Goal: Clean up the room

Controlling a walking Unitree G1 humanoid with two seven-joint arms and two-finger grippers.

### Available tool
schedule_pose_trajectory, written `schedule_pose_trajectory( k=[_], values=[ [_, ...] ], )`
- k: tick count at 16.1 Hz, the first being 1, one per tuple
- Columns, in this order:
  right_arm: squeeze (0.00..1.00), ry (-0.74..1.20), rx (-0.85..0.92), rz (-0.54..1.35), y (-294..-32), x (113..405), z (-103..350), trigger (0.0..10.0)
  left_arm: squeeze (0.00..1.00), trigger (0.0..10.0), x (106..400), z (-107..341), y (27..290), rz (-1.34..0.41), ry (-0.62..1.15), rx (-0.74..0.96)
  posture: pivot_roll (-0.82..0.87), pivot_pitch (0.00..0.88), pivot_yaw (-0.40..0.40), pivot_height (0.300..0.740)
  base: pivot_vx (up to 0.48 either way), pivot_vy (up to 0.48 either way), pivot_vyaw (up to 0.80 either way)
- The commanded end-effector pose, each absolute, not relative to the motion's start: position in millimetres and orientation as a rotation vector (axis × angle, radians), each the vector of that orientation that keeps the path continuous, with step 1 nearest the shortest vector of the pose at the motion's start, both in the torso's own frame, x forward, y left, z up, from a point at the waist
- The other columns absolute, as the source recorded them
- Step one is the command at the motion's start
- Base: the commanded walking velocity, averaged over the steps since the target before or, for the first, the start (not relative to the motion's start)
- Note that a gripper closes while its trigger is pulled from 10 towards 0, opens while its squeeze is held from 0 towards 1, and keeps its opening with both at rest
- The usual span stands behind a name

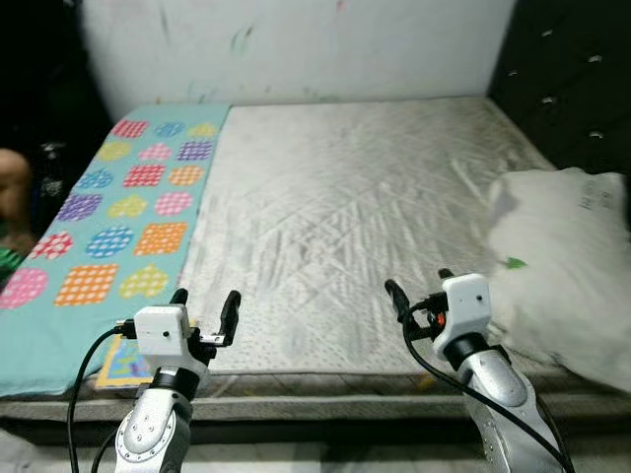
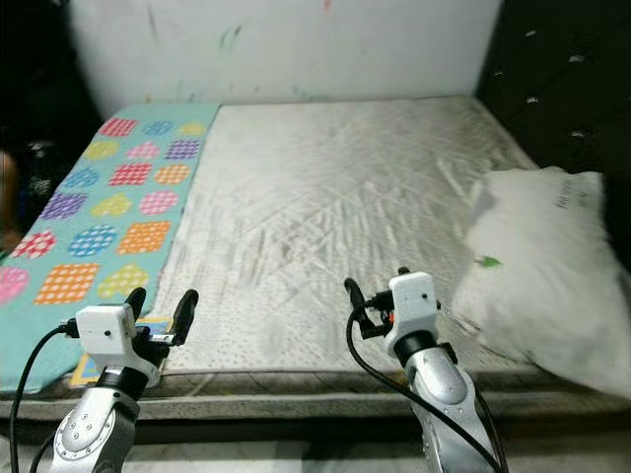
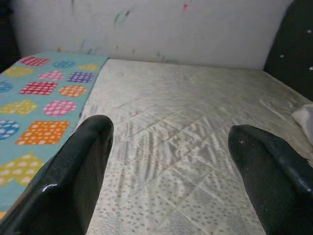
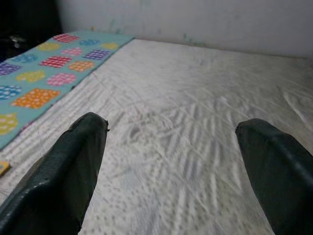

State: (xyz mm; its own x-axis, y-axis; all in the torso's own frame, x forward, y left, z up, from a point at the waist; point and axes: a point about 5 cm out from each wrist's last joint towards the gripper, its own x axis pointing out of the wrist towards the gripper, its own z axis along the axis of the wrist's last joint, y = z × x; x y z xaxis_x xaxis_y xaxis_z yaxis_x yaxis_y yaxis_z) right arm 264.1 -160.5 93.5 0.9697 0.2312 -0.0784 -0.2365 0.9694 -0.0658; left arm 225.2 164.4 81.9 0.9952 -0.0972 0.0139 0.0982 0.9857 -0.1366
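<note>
**Q:** Nearest the camera, what is logged?

**A:** Both arms, raised over the near edge of the bed. Left gripper sits above the near left part of the mattress, fingers spread apart, nothing between them. Right gripper sits above the near middle-right, fingers likewise spread and empty. Both wrist views confirm it: two black fingers wide apart with bare mattress between.

**Q:** What is on the bed?

**A:** Mattress is bare, pale grey-white, with a quilted diamond pattern and a speckled band along the near edge. A teal mat with coloured checked patches covers the left strip, edge to edge with the bare part. A white pillow lies on the right side, near the right gripper but apart from it.

**Q:** Any writing or labels?

**A:** Dark print on the upper right of the pillow; too small and blurred to read. A small green mark on its left side. A flat yellow-and-blue item lies at the near left corner, just under the left gripper; its print is unreadable.

**Q:** Surroundings?

**A:** White wall behind, with faint coloured scribbles. Dark tufted headboard at right.
</note>
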Motion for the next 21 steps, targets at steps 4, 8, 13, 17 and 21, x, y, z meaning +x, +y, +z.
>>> schedule_pose_trajectory(
  k=[4, 8, 13, 17, 21],
  values=[
    [0.00, 0.072, -0.077, 0.242, -159.0, 266.3, 92.3, 10.0, 0.00, 10.0, 225.7, 84.8, 167.1, -0.104, -0.022, -0.125, -0.11, 0.000, 0.062, 0.740, 0.306, 0.000, 0.00],
    [0.00, 0.071, -0.079, 0.246, -157.8, 267.5, 92.0, 10.0, 0.00, 10.0, 226.2, 82.9, 168.5, -0.084, -0.014, -0.144, -0.11, 0.000, 0.062, 0.740, 0.248, 0.000, 0.00],
    [0.00, 0.074, -0.088, 0.253, -158.1, 266.8, 89.8, 10.0, 0.00, 10.0, 227.8, 80.5, 168.7, -0.054, 0.012, -0.129, -0.11, 0.000, 0.063, 0.740, 0.000, 0.000, 0.00],
    [0.00, 0.073, -0.092, 0.256, -157.1, 267.1, 89.7, 10.0, 0.00, 10.0, 228.5, 81.1, 167.7, -0.058, 0.010, -0.133, -0.11, 0.000, 0.062, 0.740, 0.000, -0.150, 0.00],
    [0.00, 0.077, -0.095, 0.256, -157.6, 267.1, 88.6, 10.0, 0.00, 10.0, 228.3, 79.8, 166.1, -0.060, 0.015, -0.136, -0.11, 0.000, 0.060, 0.740, 0.000, -0.330, 0.00]
  ],
)
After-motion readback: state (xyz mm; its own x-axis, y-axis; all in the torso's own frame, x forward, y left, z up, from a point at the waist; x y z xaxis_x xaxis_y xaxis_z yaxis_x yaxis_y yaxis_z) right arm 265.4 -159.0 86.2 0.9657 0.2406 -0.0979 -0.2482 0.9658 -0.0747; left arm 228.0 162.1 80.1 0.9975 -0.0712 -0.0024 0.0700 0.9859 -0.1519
